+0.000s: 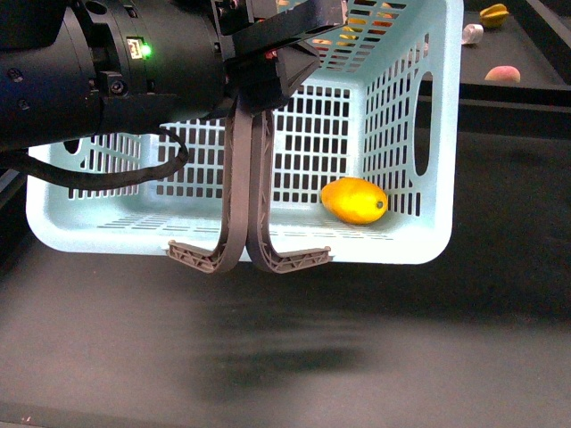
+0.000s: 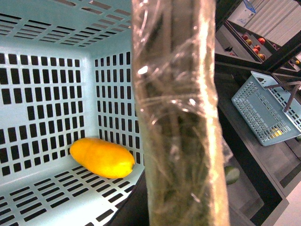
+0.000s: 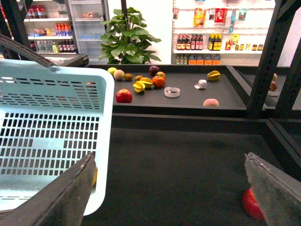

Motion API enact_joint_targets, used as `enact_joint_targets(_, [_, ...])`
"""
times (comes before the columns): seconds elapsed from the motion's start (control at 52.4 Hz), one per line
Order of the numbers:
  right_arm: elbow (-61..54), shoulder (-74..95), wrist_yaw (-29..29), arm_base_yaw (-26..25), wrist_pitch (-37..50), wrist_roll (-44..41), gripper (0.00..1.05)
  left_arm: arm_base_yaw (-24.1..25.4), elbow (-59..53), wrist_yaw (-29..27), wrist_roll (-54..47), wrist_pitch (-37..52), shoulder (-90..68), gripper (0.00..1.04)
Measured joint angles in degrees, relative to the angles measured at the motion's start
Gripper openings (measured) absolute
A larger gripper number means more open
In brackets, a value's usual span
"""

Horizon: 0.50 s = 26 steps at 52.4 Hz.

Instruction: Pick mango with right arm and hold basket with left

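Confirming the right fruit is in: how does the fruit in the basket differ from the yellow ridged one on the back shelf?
The mango is smooth and oval; the star fruit is ridged and pointed. The mango lies inside the basket; the star fruit sits on the shelf behind. Both are yellow; neither is gripped.

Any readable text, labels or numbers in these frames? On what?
None legible.
Shelf bottles and packets, right wrist view: labels too small.
Fridge drinks: too small.
Blue-white sign, left wrist view: blurred.
Panel by green light: unreadable.
Basket: no print seen.
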State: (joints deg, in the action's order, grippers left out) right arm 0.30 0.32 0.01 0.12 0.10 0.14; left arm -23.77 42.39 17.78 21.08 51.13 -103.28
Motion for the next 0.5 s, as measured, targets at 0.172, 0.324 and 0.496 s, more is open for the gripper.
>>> enact_joint_targets(0.172, [0.00,0.00,0.00,0.00,0.00,0.00,0.97,-0.02,0.00,-2.10,-1.03,1.25,-0.28,0.08])
enact_joint_targets(0.324, [0.00,-0.02,-0.07,0.00,0.00,0.00,0.97,0.59,4.57,-10.27,-4.33,1.86,-4.20,0.08])
enact_joint_targets(0.496, [0.00,-0.02,-0.04,0.00,-0.02,0.00,0.97,2.12,12.26,-17.31,0.96,-3.41,-7.48,0.08])
